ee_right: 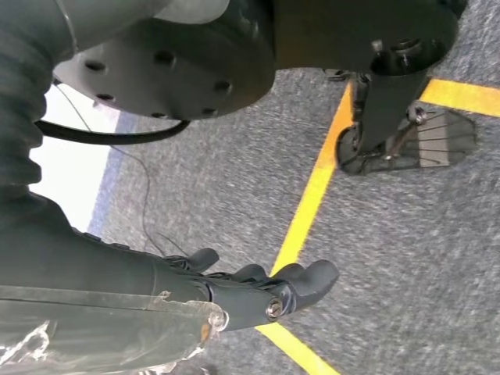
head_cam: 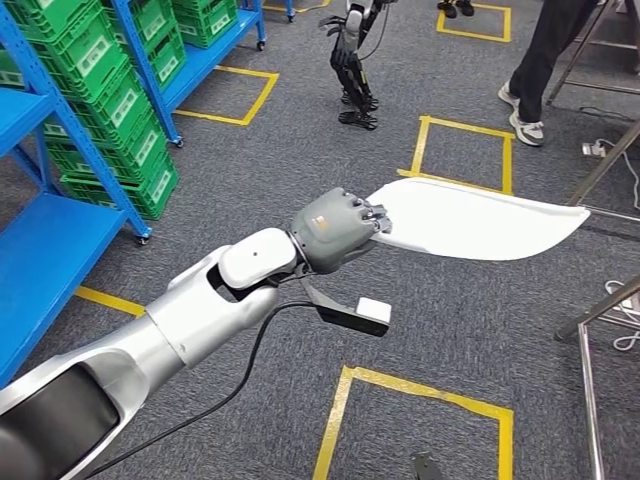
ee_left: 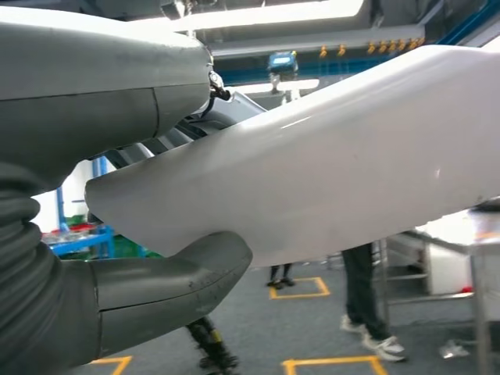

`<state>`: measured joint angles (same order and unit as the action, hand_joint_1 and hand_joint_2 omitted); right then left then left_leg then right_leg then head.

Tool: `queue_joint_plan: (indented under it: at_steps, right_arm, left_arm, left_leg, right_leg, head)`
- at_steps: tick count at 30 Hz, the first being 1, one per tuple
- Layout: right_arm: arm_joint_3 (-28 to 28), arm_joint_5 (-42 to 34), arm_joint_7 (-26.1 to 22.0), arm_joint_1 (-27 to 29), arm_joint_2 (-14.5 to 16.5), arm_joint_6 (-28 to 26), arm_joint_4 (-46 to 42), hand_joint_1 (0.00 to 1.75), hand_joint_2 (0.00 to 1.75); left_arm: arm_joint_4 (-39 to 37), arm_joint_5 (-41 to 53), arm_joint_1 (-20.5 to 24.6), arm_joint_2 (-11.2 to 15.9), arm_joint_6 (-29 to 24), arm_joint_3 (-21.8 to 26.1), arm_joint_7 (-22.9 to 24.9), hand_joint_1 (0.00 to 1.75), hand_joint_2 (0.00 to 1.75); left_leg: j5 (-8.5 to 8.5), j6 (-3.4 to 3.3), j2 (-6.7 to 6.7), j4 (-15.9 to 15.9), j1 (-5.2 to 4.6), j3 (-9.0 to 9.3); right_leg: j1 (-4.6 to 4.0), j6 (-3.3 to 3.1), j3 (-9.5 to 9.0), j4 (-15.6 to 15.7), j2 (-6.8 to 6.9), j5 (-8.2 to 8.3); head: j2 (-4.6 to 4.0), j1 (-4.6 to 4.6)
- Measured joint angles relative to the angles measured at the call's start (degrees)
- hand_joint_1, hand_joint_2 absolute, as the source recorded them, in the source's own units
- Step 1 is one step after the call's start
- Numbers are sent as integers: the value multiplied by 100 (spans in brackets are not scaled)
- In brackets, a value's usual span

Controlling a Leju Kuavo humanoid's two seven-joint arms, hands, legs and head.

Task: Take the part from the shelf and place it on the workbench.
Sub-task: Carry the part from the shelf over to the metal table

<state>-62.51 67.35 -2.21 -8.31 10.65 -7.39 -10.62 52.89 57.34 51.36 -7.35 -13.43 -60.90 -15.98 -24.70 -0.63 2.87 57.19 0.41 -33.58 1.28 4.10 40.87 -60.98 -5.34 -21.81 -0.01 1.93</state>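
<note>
One long, thin white plastic blade-shaped part [head_cam: 475, 218], stiff but probably light and slick, jutted beyond the left hand [head_cam: 340, 228], which held its near end.

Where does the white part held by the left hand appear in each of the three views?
Head view: the white part stretches right from the left hand, above the carpet.
Left wrist view: it crosses the picture, against the thumb.
Right wrist view: not in it.
Shared landmark: a person's white sneakers.

Part [head_cam: 475, 218] held out ahead of left hand [head_cam: 337, 230], above carpet; shelf [head_cam: 45, 225] far left; person's legs [head_cam: 540, 70] behind.
</note>
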Motion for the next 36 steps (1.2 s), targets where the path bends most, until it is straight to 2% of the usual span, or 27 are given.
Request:
queue_joint_plan:
  at_steps: [1,2,3,4,5,6,8,9,10,11,13,15,17,18,19,20,21,22,24,26,28,29,30,32,34,35,36]
  right_arm:
    - [0,1,-2,-5,-1,0,0,0,175]
    - [0,0,-3,-11,-1,1,0,0,175]
    - [0,-1,-8,-18,-1,1,0,0,175]
    - [0,-1,-11,-24,-1,1,0,0,175]
    - [0,-1,-14,-28,-1,2,0,0,175]
    - [0,-1,-13,-25,-1,2,0,0,175]
    - [0,-1,-11,-12,-1,1,-1,0,175]
    - [0,-1,-11,-9,0,1,-1,0,175]
    - [0,-1,-11,-9,1,1,-1,0,175]
    - [0,-1,-12,-10,2,1,0,0,175]
    - [0,-1,-12,0,1,0,-1,0,175]
    - [0,-1,-11,11,0,-1,-2,0,175]
    - [0,-1,-12,8,-1,-1,-2,0,175]
    - [0,-1,-13,7,-1,0,-2,0,175]
    - [0,-1,-12,11,-1,1,-2,0,175]
    - [0,-1,-11,18,-1,1,-2,0,175]
    - [0,-1,-11,26,-1,1,-2,0,175]
    - [0,-1,-10,30,-1,1,-2,0,175]
    - [0,1,-11,25,-1,0,-2,0,175]
    - [0,2,-15,21,-1,-1,-2,0,175]
    - [0,1,-25,33,-1,-2,-2,0,175]
    - [0,0,-29,39,-1,-2,-2,0,175]
    - [0,0,-31,40,-1,-2,-2,0,175]
    - [0,0,-32,31,-1,-2,-2,0,175]
    - [0,0,-38,13,-1,-1,-2,0,175]
    - [0,2,-40,6,-1,-1,-2,0,175]
    - [0,4,-38,3,-1,0,-2,0,175]
  left_arm:
    - [0,-1,1,-4,3,-1,0,175,175]
    - [0,-1,-1,1,4,-1,0,175,175]
    - [-1,-1,-8,8,5,-2,0,175,175]
    - [-1,-1,-18,15,5,-3,0,175,175]
    - [-1,-1,-25,17,5,-4,0,175,175]
    - [-1,-1,-28,16,5,-5,0,175,175]
    - [0,-1,-24,16,5,-4,0,175,175]
    - [0,-1,-19,18,5,-3,0,175,175]
    - [0,-1,-13,19,5,-2,0,175,175]
    - [0,0,-10,20,5,-2,0,175,175]
    - [0,1,-7,15,5,-2,0,175,175]
    - [0,1,-5,10,4,-1,0,175,175]
    - [-1,-1,-15,23,4,0,0,175,175]
    - [-1,-1,-29,36,5,-1,0,175,175]
    - [-2,-1,-46,48,5,-2,0,175,175]
    - [-2,-1,-59,57,5,-4,0,175,175]
    - [-2,-1,-65,61,5,-4,0,175,175]
    - [-1,-1,-63,63,5,-4,0,175,175]
    - [0,-1,-44,63,5,-2,0,175,175]
    - [0,-1,-36,64,5,-2,0,175,175]
    - [0,-1,-35,53,5,-3,0,175,175]
    - [0,-1,-32,39,5,-3,0,175,175]
    - [0,-1,-24,24,5,-2,0,175,175]
    - [0,0,-19,16,7,-2,0,175,175]
    - [0,1,-33,32,10,-4,0,175,175]
    - [0,1,-41,36,13,-6,0,175,175]
    - [0,1,-45,35,17,-8,0,175,175]
  left_leg:
    - [6,-19,-86,-13,-5,11]
    - [2,-34,-173,-15,-13,16]
    - [-4,-39,-270,-14,-19,19]
    - [-12,-41,-366,-14,-22,22]
    - [-21,-36,-457,-13,-23,29]
    - [-35,-24,-539,-13,-23,42]
    - [-77,24,-668,-8,-39,83]
    - [-98,53,-719,-1,-60,99]
    - [-112,80,-766,2,-82,112]
    - [-119,100,-813,-1,-103,120]
    - [-143,139,-896,-8,-97,135]
    - [-318,185,-731,199,-70,56]
    - [-681,204,-435,898,-54,-269]
    - [-844,202,-358,1320,-54,-486]
    - [-923,198,-324,1635,-54,-663]
    - [-881,189,-311,1745,-54,-753]
    - [-726,175,-296,1622,-51,-731]
    - [-493,162,-246,1300,-43,-605]
    - [-99,147,3,506,-5,-257]
    - [-4,152,171,120,13,-89]
    - [-2,122,85,76,1,-80]
    - [14,86,22,61,1,-76]
    - [28,50,-43,46,4,-70]
    - [34,3,-185,32,-10,-62]
    - [26,-13,-348,33,-31,-62]
    - [21,-16,-430,33,-38,-60]
    - [15,-16,-510,34,-42,-54]
  right_leg:
    - [-13,14,143,-306,231,-169]
    - [-20,34,324,-707,389,-368]
    - [-17,53,495,-1096,460,-530]
    - [-13,68,595,-1345,492,-609]
    - [-10,80,582,-1379,512,-586]
    - [-7,86,440,-1170,543,-468]
    - [-28,81,-57,-375,761,-171]
    - [-41,46,-244,-57,852,-81]
    - [-55,5,-348,126,912,-44]
    - [-71,-44,-363,171,901,-56]
    - [-63,-136,-332,179,753,-38]
    - [-49,-216,-328,194,625,-19]
    - [-39,-272,-326,204,489,-3]
    - [-39,-285,-323,205,413,1]
    - [-40,-290,-320,205,333,2]
    - [-40,-291,-319,204,249,4]
    - [-38,-286,-321,204,162,8]
    - [-32,-278,-323,203,77,12]
    - [-26,-242,-309,189,-84,25]
    - [-13,-173,-260,191,-215,52]
    - [12,-92,-213,229,-305,93]
    - [8,-64,-183,209,-221,79]
    - [-4,-42,-122,101,-63,7]
    - [-31,-12,156,-509,339,-327]
    - [-30,13,482,-1264,480,-653]
    - [-30,18,527,-1414,494,-684]
    - [-31,17,445,-1324,508,-610]
  head:
    - [-1,12]
    - [-1,22]
    - [-1,22]
    - [-1,22]
    - [-1,22]
    - [-1,22]
    - [-1,26]
    - [-1,20]
    - [0,14]
    - [0,8]
    - [0,-1]
    - [-1,-2]
    - [-1,-15]
    - [-1,-22]
    - [0,-27]
    - [0,-27]
    - [-1,-27]
    - [0,-28]
    - [0,-28]
    - [1,-27]
    - [0,-31]
    - [0,-29]
    - [0,-12]
    - [0,19]
    - [0,27]
    - [1,27]
    - [0,27]
